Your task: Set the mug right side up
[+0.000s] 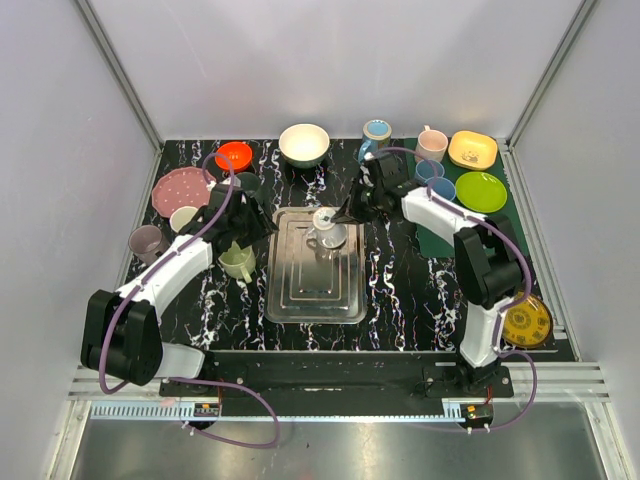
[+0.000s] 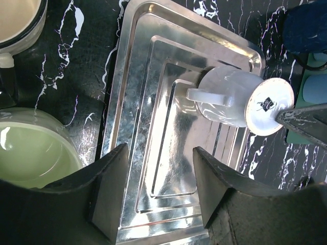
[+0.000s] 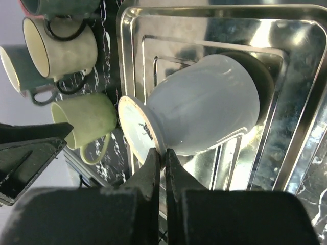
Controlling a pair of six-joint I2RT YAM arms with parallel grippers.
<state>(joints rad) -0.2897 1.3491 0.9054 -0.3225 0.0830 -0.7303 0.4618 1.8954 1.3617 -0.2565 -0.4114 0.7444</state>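
mug [image 3: 204, 107] is lying tilted on the tray [image 1: 290, 300], mid-worktop [image 1: 400, 290] | we are pinching its base rim with the right claw [image 3: 163, 153], closed tight on it | we are holding the left claw [image 2: 159, 150] wide, empty, beside the green mug [image 2: 30, 153]

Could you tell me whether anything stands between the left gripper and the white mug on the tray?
Nothing visible does. The open left gripper hovers over bare tray, and the white mug lies tilted beyond its fingers. The right gripper pinches the mug's foot rim from the far side, off that path.
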